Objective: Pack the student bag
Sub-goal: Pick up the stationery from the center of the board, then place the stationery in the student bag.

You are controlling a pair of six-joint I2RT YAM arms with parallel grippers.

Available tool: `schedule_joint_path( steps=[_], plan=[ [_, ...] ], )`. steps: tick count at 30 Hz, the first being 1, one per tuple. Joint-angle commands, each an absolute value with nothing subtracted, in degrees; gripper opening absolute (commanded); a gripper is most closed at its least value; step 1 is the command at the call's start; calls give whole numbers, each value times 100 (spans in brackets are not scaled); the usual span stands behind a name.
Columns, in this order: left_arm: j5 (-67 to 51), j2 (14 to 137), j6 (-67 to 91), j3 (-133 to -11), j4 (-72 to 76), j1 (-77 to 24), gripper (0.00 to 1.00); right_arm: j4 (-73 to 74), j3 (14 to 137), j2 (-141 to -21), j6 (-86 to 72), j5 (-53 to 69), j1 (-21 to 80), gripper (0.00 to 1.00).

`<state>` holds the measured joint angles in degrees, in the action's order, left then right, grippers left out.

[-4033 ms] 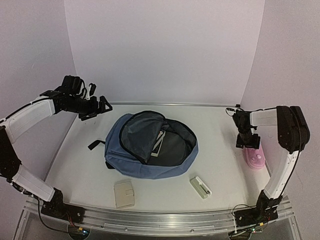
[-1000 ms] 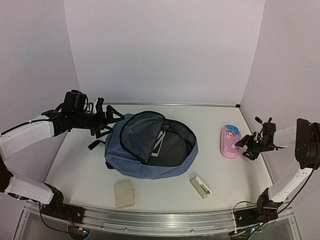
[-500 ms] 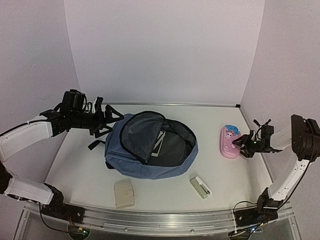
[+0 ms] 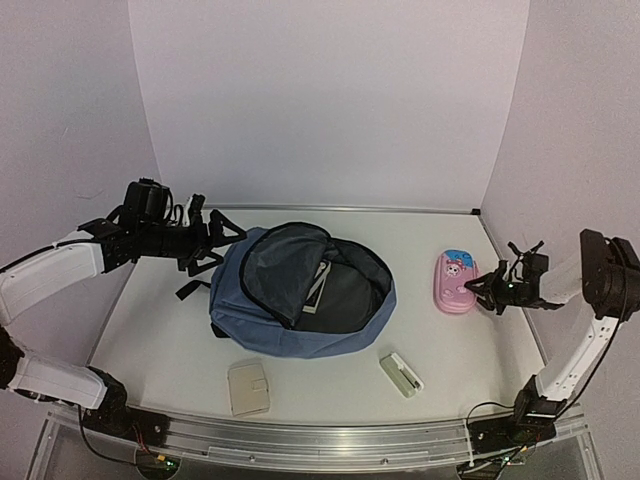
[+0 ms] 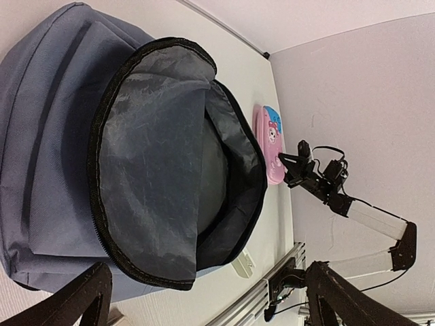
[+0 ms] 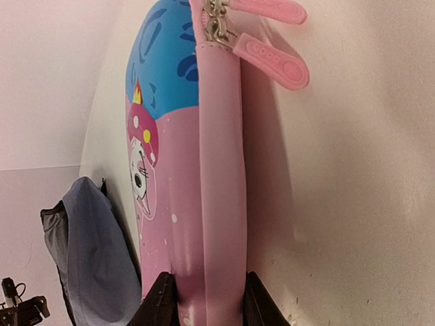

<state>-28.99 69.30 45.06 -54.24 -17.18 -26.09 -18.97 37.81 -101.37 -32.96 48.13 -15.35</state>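
The student bag (image 4: 300, 295) is a slate-blue backpack lying in the middle of the table with its main compartment gaping open; it also fills the left wrist view (image 5: 136, 149). My left gripper (image 4: 222, 240) hovers open at the bag's back left edge, with nothing between its fingers (image 5: 88, 299). A pink pencil case (image 4: 455, 282) with a blue end lies face up to the right of the bag. My right gripper (image 4: 488, 290) comes at it from the right. In the right wrist view its fingertips (image 6: 162, 302) press both sides of the case (image 6: 197, 170).
A striped flat item (image 4: 318, 290) lies inside the bag. A beige wallet-like case (image 4: 248, 387) and a small white-green object (image 4: 401, 374) lie near the front edge. The right wall stands close behind my right arm.
My right gripper has closed its fingers onto the pink pencil case, which has shifted slightly left and still lies face up. My left arm has moved toward the bag's back left edge.
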Motion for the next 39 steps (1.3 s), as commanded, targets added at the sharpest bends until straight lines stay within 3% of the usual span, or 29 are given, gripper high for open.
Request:
schedule_joint_path(
  steps=[1,6,13,28,39],
  plan=[
    [-2838,6841,4490,-5733,-1711,-2610,100,-2013,3721,-9325,-3498,5091,-1504,0],
    [-3051,6919,4495,-5765,-1488,-2610,100,-1941,3812,-8331,-3684,5156,-1275,0],
    [-3825,7081,4300,-5927,-992,-2711,100,-1191,4713,-7509,-3543,4717,249,0],
    [-5066,7866,3588,-6427,-1251,-3663,100,310,6296,-8568,-2730,5102,3464,0],
    [-4861,8029,3454,-6522,-1553,-3762,100,704,6932,-8989,-2174,5380,4204,0]
  ],
)
